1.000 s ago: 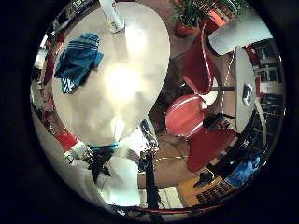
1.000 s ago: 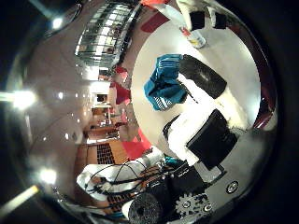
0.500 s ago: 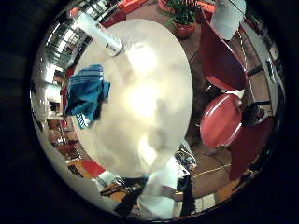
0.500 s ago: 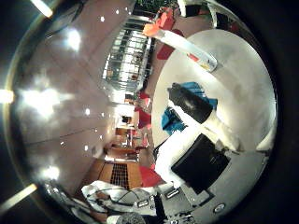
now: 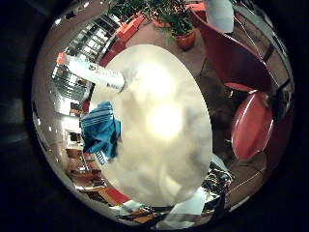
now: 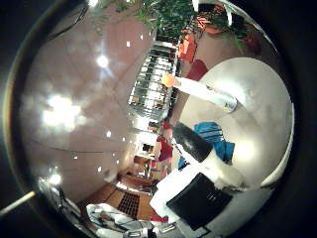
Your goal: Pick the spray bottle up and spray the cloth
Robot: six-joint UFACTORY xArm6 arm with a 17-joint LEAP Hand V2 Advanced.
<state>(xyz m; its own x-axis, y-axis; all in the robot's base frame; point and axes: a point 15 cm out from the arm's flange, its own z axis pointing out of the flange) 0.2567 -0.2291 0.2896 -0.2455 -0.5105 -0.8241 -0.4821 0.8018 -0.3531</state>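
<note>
A white spray bottle (image 5: 99, 73) with an orange top stands on the round white table (image 5: 164, 154), near its edge. A crumpled blue striped cloth (image 5: 101, 134) lies on the table beside the bottle, a short way from it. My hand (image 6: 200, 181) hangs above the table, apart from both. One black-tipped finger (image 6: 190, 144) reaches out straight in front of the cloth and covers part of it in the thumb side view. Nothing is held in the hand.
Two red chairs (image 5: 251, 123) stand close against the table on the side away from the cloth. A potted plant (image 5: 181, 26) sits on the floor beyond the table. The rest of the room lies past the bottle.
Both views have swung with the hand. The bottle now fills more of each view. The bottle and cloth lie where they were on the table.
</note>
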